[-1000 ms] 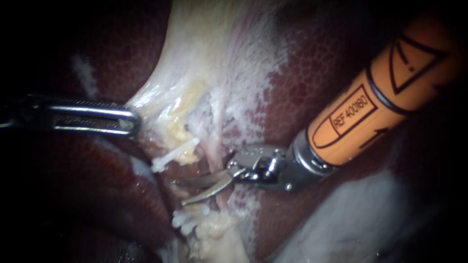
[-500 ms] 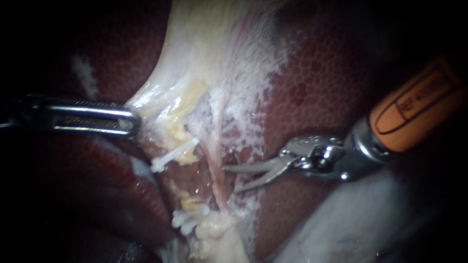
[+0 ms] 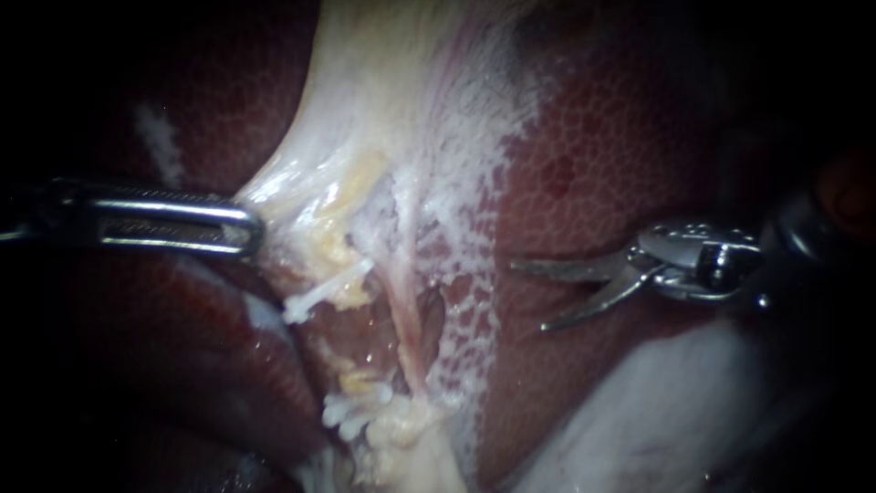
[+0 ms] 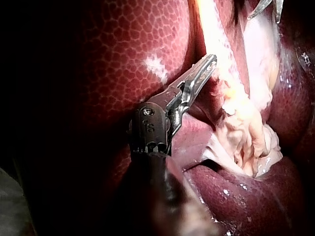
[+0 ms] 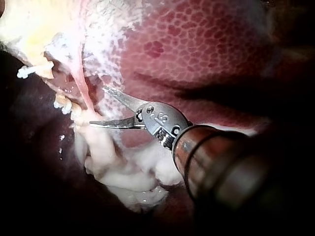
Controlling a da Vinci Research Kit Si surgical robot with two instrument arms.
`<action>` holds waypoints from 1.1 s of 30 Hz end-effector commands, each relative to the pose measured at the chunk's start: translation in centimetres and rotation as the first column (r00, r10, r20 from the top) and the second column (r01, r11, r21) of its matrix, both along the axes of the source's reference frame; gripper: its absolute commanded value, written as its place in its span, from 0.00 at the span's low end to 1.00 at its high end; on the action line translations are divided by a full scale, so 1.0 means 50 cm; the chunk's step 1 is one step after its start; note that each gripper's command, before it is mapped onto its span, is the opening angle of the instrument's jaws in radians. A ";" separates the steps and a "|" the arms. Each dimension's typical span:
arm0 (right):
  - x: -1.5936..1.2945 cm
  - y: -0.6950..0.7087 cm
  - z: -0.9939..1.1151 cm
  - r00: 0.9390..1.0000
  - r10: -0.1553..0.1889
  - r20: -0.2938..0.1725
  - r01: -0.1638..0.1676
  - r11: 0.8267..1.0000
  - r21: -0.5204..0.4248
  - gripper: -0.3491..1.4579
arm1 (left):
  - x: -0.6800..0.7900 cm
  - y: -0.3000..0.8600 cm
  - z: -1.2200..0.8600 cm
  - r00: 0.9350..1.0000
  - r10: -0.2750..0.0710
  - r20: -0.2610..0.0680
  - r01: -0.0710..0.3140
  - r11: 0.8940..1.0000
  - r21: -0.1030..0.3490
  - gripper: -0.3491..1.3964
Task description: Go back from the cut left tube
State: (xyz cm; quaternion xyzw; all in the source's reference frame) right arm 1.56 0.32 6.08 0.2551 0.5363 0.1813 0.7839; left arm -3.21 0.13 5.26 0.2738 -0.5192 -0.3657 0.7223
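- The right instrument [image 3: 527,297] is holding its two slim, blade-like jaws apart with nothing between them, hovering over the liver [image 3: 593,155], well clear of the tubes.
- The left instrument [image 3: 248,228] is keeping its jaws together, clamped on the edge of the pale tissue [image 3: 301,183], which is stretching towards it.
- The cut left tube [image 3: 342,278] is lying in two stumps with a gap between them. The upper stump is carrying a white clip [image 3: 306,301], and the lower one is ending at clustered white clips [image 3: 342,411].
- A thin pink tube [image 3: 408,329] is running unbroken just beside that gap.
- The orange shaft [image 3: 849,192] is showing only at the dark edge.
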 end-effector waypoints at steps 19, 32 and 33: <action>0.0015 -0.0034 -0.0062 0.990 0.079 0.120 -0.035 0.941 -0.337 0.99 | -0.0001 0.0000 0.0001 1.000 0.000 0.000 0.000 1.000 0.000 0.00; 0.0014 -0.0031 -0.0058 0.992 0.053 0.112 -0.008 0.928 -0.374 0.99 | -0.0001 -0.0001 0.0004 1.000 0.000 0.000 0.000 1.000 -0.001 0.00; 0.0014 -0.0030 -0.0057 0.993 0.049 0.110 -0.004 0.926 -0.377 0.99 | -0.0001 -0.0001 0.0006 1.000 0.000 0.000 0.000 1.000 -0.001 0.00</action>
